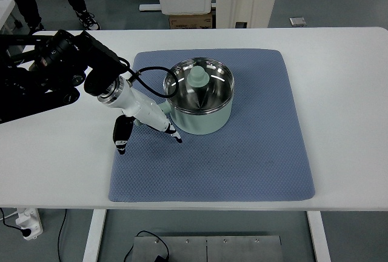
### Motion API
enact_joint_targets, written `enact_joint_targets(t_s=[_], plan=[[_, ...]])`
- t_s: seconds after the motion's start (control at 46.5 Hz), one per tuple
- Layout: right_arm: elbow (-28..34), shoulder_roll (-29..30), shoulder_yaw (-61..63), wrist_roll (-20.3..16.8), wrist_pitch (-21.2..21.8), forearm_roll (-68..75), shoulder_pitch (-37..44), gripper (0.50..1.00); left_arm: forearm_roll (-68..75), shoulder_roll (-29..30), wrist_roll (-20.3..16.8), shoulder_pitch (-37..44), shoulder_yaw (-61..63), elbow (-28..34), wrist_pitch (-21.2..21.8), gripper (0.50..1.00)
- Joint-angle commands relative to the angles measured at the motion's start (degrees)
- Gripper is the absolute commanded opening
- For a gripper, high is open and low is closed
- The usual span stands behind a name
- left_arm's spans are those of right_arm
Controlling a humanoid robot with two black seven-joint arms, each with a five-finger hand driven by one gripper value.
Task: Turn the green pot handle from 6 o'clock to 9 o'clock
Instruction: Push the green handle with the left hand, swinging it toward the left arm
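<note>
Round mint-green pot (200, 101) with glass lid on quilted blue mat (242, 159); left hand (148, 122) fingers open near its handle (165, 109).

One green pot (200, 101); one blue mat (242, 153); one hand (148, 125).

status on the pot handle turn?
Left hand at the green pot's lower-left side, fingers by the handle; grasp not clear. Right hand not in view. Pot upright, lidded, on blue mat. Nothing blocking.
</note>
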Motion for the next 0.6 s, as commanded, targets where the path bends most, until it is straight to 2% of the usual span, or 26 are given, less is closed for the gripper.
enact_joint_targets(t_s=[0.0, 0.172, 0.581], plan=[[0.0, 0.0, 0.1, 0.0, 0.0, 0.0, 0.0, 1.0, 0.4, 0.3, 0.0, -0.2, 0.8, 0.8, 0.0, 1.0], [0.0, 0.0, 0.0, 0.0, 0.0, 0.0, 0.0, 1.0, 0.6, 0.5, 0.3, -0.7, 1.2, 1.1, 0.0, 1.0], [0.0, 0.0, 0.1, 0.0, 0.0, 0.0, 0.0, 1.0, 3.0, -0.2, 0.7, -0.9, 1.6, 7.4, 0.0, 1.0]])
